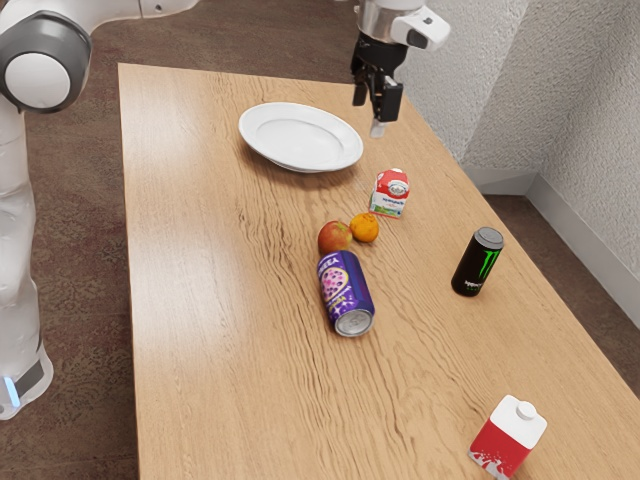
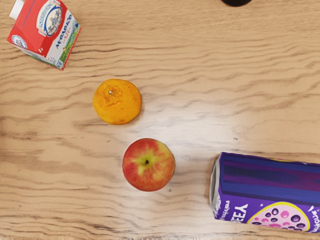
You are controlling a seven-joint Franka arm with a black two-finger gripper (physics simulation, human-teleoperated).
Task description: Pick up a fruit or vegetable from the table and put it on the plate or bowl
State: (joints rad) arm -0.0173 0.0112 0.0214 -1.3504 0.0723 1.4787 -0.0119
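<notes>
A red-yellow apple [image 1: 334, 237] [image 2: 148, 164] and an orange [image 1: 364, 227] [image 2: 117, 101] sit side by side at the middle of the wooden table. A white plate [image 1: 300, 136] lies empty toward the table's far end. My black gripper [image 1: 372, 112] hangs high in the air to the exterior view's right of the plate, open, with nothing between its fingers. In the wrist view both fruits lie well below the hand, the apple close to a purple can.
A purple can [image 1: 345, 292] [image 2: 267, 192] lies on its side just in front of the apple. A small red-and-white carton [image 1: 390, 193] [image 2: 44, 32] stands behind the orange. A black can [image 1: 477, 261] stands further right, and a red carton [image 1: 508, 436] sits near the front edge.
</notes>
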